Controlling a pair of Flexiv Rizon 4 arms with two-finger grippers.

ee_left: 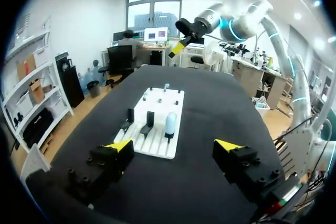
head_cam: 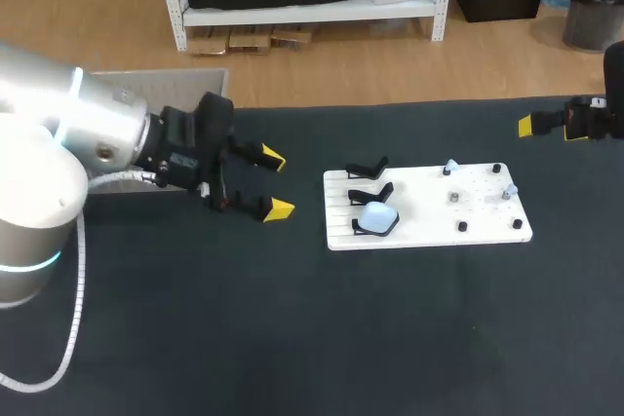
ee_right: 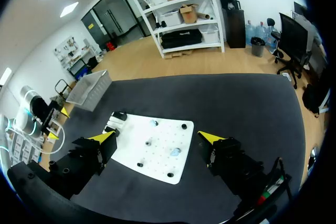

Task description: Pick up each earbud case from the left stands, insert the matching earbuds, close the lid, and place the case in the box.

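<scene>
Your left gripper [head_cam: 277, 183] hangs open and empty at nine o'clock of the white board [head_cam: 419, 216]. The pale-blue earbud case [head_cam: 376, 218] perches at the board's eight o'clock. Approach skewed and a finger could clip the empty stands [head_cam: 367, 168], shifting the board.

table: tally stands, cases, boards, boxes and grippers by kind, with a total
stands: 3
case: 1
board: 1
box: 1
grippers: 2, left gripper and right gripper
total: 8
</scene>
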